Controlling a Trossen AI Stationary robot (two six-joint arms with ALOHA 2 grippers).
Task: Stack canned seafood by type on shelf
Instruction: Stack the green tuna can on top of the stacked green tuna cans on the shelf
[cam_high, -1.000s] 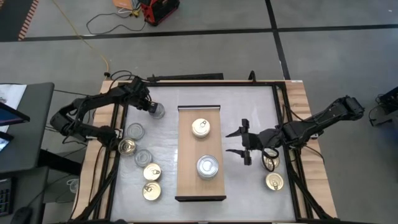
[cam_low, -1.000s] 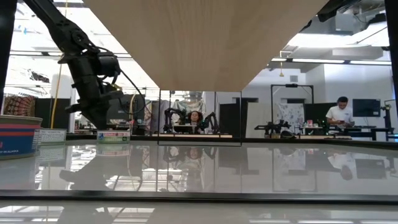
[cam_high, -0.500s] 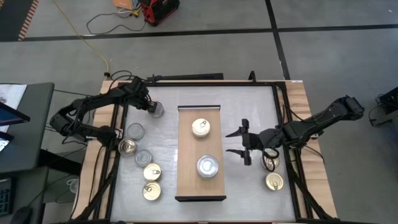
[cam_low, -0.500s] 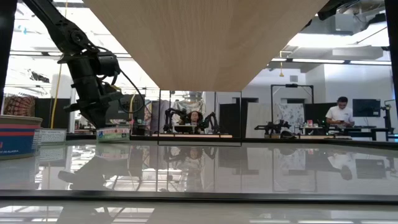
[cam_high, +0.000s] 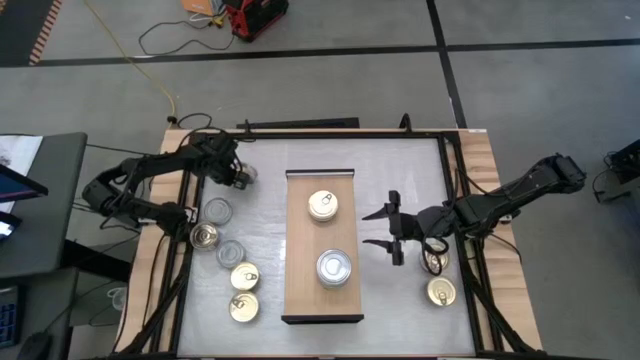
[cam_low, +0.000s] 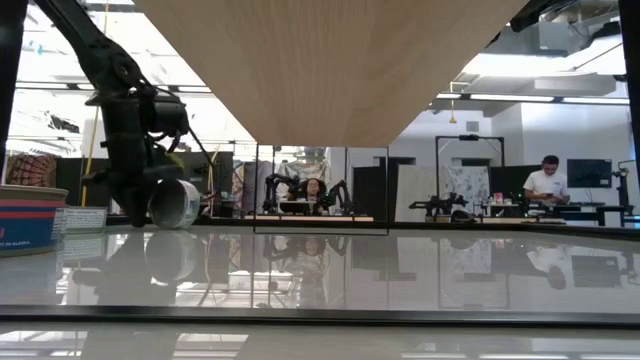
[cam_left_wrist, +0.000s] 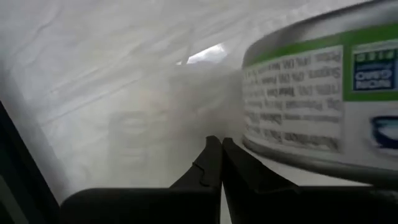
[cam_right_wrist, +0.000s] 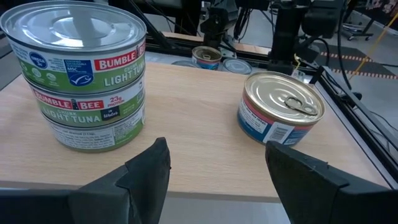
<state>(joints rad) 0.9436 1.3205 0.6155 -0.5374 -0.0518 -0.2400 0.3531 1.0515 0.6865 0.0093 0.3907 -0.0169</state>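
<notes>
Left gripper, far left corner of surface: fingers pressed together, silver-lid can tipped on edge beside them, not pinched. Right gripper, fingers spread, empty, faces shelf from its right. On shelf: "Bumble Bee Light Tuna" stack, gold pull-tab can.

left gripper: dark fingers sitting pressed together | round tin with green-and-white printed label: lying tilted just beside fingertips | background: blurring white tabletop
</notes>
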